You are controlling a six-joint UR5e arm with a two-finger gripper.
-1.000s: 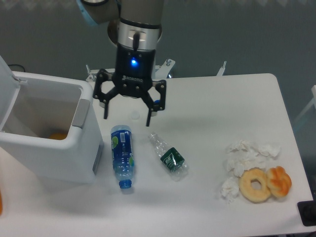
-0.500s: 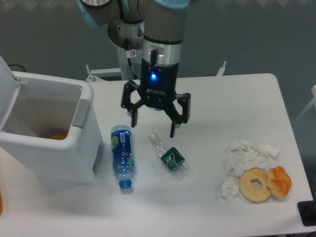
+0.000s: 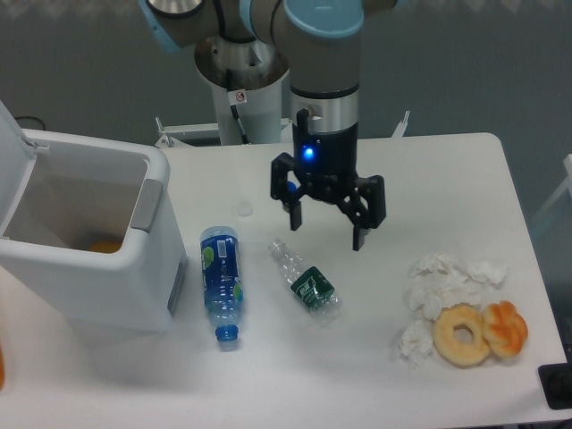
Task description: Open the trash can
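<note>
Already the trash can [image 3: 85, 259] sat open at the left edge of the frame, lid tipped up and back at the upper left, something orange down inside. It looked like light, stiff, smooth plastic, likely to slide if shoved; the grey tab [image 3: 147, 205] on its right rim seemed the spot to press, or the lid's free edge to lift. The gripper [image 3: 324, 222] hung over the tabletop [image 3: 429, 179] mid-frame, fingers spread, holding nothing, well apart from the can. A blue bottle [image 3: 220, 281] lay just beside the can.
</note>
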